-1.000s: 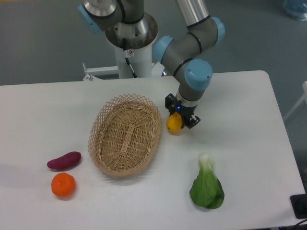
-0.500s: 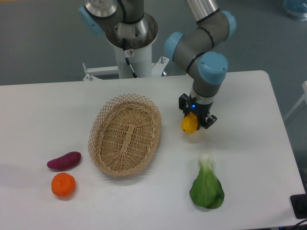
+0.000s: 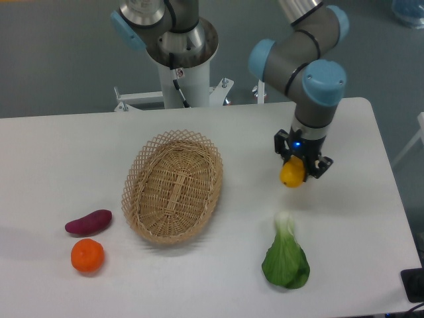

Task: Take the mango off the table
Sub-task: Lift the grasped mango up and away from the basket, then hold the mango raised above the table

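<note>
Claw: claw (image 3: 296, 167) points down from the arm over the right half of the desk, its two dark fingers pinching the mango between them.
Mango: mango (image 3: 292, 174) is yellow-orange and glossy, gripped at its upper part with its lower end hanging below the fingers; it looks lifted clear of the desk, above the bare patch between the basket and the right edge.
Sweet potato: purple sweet potato (image 3: 89, 222) lies near the front left corner of the desk, tilted up to the right, just left of the basket.
Orange: round orange (image 3: 87, 256) sits just in front of the sweet potato, close to the front edge, apart from it by a small gap.
Basket: oval wicker basket (image 3: 173, 186) rests left of the desk's middle, long axis running front to back, nothing visible inside it.
Greens: leafy green vegetable (image 3: 285, 256) with a pale stalk end lies toward the front right, stalk pointing to the back, in front of the held mango and well apart from it.
Desk: white desk (image 3: 59, 159) with rounded corners carries everything.
Arm mount: arm's round base (image 3: 181, 41) stands behind the back edge, above the basket.
</note>
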You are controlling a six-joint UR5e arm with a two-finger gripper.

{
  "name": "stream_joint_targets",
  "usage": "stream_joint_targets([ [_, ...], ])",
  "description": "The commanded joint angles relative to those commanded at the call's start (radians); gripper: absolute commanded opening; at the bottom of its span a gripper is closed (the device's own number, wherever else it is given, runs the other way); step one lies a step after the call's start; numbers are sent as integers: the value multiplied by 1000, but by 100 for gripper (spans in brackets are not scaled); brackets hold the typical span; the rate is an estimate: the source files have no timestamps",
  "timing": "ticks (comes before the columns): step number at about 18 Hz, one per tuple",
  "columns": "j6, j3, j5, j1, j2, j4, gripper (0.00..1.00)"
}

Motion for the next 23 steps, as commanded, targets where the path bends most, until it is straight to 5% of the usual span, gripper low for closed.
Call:
stream_joint_targets([
  [12,38,146,8,14,-72,0,38],
  [23,89,170,8,32,-86,0,40],
])
